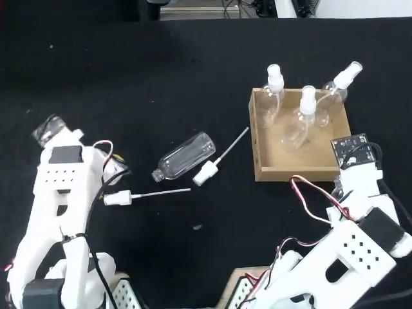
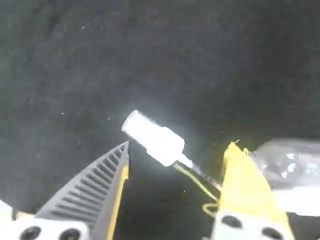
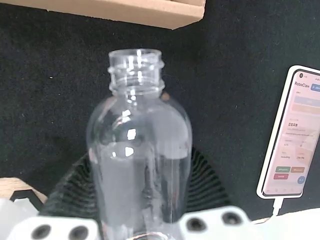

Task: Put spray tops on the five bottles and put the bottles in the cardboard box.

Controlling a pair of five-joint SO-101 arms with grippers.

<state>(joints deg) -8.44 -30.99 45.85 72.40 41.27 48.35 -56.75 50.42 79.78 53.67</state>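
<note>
On the black table (image 1: 193, 64), we've got the left gripper (image 2: 178, 150) spread wide either side of a loose spray top (image 2: 155, 138), poised to grab it, while the right gripper (image 3: 140, 185), seemingly clamped on an uncapped bottle (image 3: 137, 125) near the cardboard box (image 1: 259, 138), presents its neck for capping.

The box (image 1: 257, 138) is shallow brown cardboard, open on top, on the black desk (image 1: 161, 77). Three clear capped bottles stand or lean in it: one (image 1: 273, 103) at a far corner, one (image 1: 299, 125) near the middle, and one (image 1: 335, 96) tipping out over the far rim. A fourth bottle (image 1: 187, 156), uncapped, lies on its side beside a loose white spray top (image 1: 207, 171) whose thin tube points toward the box. Another spray top (image 1: 119, 197) lies just off the left hand's (image 2: 178, 146) spread tips. The fifth bottle (image 3: 140, 125), uncapped, is gripped in the right hand (image 3: 144, 155).
</note>
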